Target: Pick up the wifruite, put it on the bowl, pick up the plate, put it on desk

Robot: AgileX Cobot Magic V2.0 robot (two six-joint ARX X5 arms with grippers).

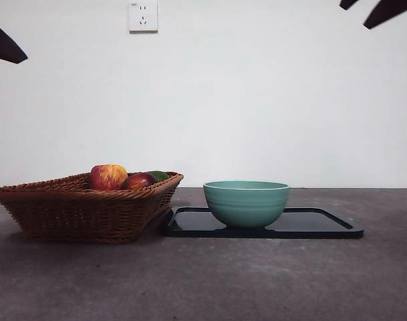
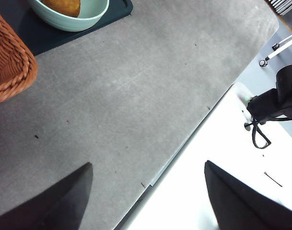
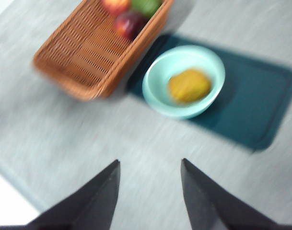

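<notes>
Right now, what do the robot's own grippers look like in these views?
Both look alike: the left gripper and right gripper each show two plain matte black jaws tapering to points. No markings or cables show on them. In the front view only dark tips appear at the top corners.

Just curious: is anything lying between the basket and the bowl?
No object; only the dark tray's edge under the bowl beside the basket, clearest in the front view.

Front low; wrists overhead, sharing bowl (image 1: 246,202)

L gripper (image 2: 146,191): jaws wide apart, empty, raised | R gripper (image 3: 150,191): jaws apart, empty, raised
</notes>
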